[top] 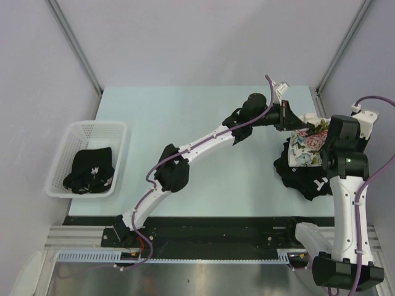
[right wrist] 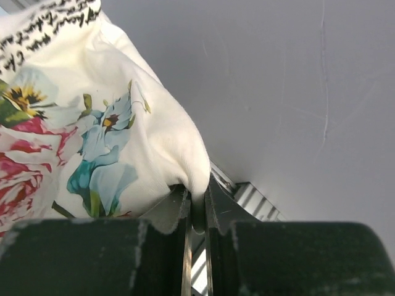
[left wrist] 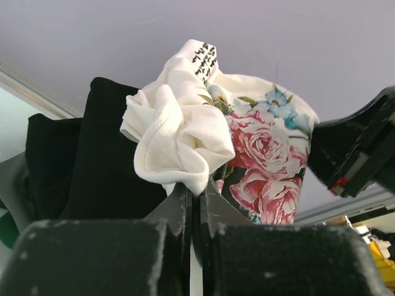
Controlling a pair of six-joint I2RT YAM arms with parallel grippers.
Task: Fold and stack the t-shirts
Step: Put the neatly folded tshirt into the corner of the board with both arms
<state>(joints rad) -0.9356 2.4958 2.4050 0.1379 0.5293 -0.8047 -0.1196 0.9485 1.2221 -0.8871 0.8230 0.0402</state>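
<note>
The left end effector (left wrist: 196, 188) is pressed shut on a bunched corner of the cream shirt (left wrist: 185, 135). The right end effector (right wrist: 196, 197) is pinching another edge of it. The shirt hangs between them in the air, over the black pile (top: 296, 179) at the far right of the desk (top: 203, 135).

Each grip has only a little bit of cloth. If the arms pull apart too hard, an edge could slip out and the shirt would flop down in a heap. The left side is bunched up, so the shirt may not spread flat. Its bottom is near or on the black pile and could drag those shirts along. One more black shirt (top: 91, 169) lies in the basket (top: 92, 125), far left.
</note>
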